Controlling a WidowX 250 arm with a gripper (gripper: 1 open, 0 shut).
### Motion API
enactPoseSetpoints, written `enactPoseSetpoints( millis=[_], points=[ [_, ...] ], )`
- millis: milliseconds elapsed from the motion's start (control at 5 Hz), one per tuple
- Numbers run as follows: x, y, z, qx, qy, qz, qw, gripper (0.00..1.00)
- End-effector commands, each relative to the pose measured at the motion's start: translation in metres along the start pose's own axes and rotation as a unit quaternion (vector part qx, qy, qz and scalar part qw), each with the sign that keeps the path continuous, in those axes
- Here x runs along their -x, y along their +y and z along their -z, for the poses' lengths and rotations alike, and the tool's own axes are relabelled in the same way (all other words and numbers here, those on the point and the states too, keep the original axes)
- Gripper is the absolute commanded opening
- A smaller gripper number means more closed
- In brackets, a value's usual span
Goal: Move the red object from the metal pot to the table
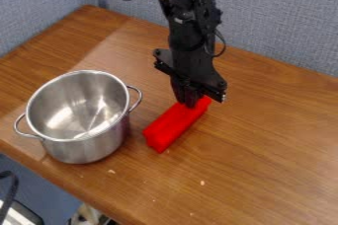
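The red object (175, 127), a bright red bar, lies flat on the brown wooden table (264, 160), just right of the metal pot (86, 148). It points diagonally away from the pot. Only bare steel shows inside the pot. My gripper (193, 97) points down at the bar's far end, its dark fingers drawn together. Whether the tips press on the bar or hang just above it, I cannot tell. The bar rests on the table and is not lifted.
The table's front edge runs diagonally close below the pot and the bar. A grey-blue wall stands behind the table's far edge. The dark arm (185, 22) rises from the gripper toward the top of the view.
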State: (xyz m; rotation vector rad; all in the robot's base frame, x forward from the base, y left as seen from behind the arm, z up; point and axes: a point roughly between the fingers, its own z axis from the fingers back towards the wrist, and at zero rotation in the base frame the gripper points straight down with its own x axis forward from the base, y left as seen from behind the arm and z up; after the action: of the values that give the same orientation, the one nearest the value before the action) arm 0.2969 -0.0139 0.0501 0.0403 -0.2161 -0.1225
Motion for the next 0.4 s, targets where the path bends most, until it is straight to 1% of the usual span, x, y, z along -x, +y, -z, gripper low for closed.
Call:
enactPoseSetpoints(
  millis=[0, 200],
  points=[
    [0.003, 0.009, -0.001, -0.009, 0.001, -0.033, 0.9994, 0.00],
    [0.009, 0.029, 0.004, -0.006, 0.009, -0.026, 0.9996, 0.00]
  ],
)
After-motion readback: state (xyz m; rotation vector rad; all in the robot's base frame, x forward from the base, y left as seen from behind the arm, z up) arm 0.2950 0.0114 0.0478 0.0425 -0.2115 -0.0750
